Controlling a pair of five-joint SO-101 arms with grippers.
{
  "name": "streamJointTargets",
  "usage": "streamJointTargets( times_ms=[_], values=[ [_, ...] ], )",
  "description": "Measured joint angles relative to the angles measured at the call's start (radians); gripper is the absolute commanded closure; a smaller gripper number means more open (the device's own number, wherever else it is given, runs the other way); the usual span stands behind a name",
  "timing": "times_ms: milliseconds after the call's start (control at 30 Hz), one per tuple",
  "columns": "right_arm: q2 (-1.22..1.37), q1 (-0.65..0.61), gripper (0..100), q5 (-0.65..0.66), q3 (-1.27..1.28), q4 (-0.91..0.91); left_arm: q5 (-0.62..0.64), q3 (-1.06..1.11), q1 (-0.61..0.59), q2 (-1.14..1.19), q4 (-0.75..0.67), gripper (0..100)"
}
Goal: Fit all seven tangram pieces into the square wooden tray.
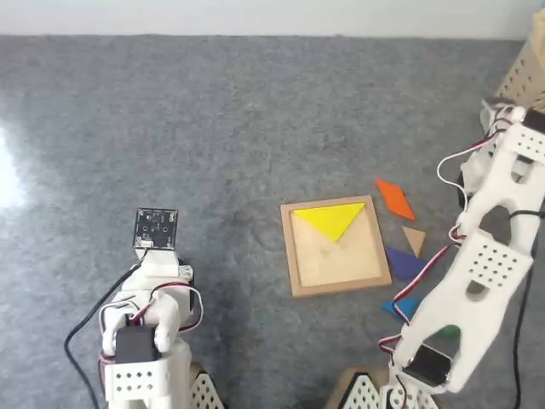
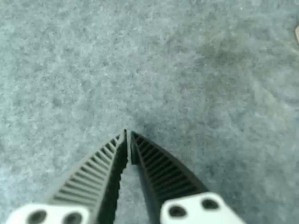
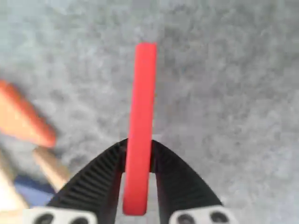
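The square wooden tray (image 1: 290, 254) lies mid-table with a yellow triangle (image 1: 330, 219) in its far part. To its right lie an orange parallelogram (image 1: 396, 198), a small tan triangle (image 1: 415, 239), a purple piece (image 1: 404, 263) and a blue piece (image 1: 402, 307). A green piece (image 1: 447, 332) peeks from under the right arm. My right gripper (image 3: 139, 142) is shut on a red piece (image 3: 145, 93), held edge-on above the carpet, with the orange parallelogram (image 3: 21, 119) and tan triangle (image 3: 49, 165) off to one side. My left gripper (image 2: 128, 134) is shut on nothing over bare carpet.
Grey carpet covers the table. The left arm (image 1: 145, 341) stands at the near left, well away from the tray. The right arm (image 1: 477, 273) stretches along the right side over the loose pieces. A perforated wooden object (image 1: 526, 77) sits at the far right corner.
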Motion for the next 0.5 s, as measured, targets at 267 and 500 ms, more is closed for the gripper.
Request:
streamJointTargets(
  times_ms=[267,500],
  values=[
    [-0.612,-0.295,99.2,-0.1,0.574,-0.005,0.0,0.0,0.0,0.0,0.0,99],
    [-0.901,-0.72,99.2,-0.318,0.996,-0.203,0.0,0.0,0.0,0.0,0.0,99]
  ],
)
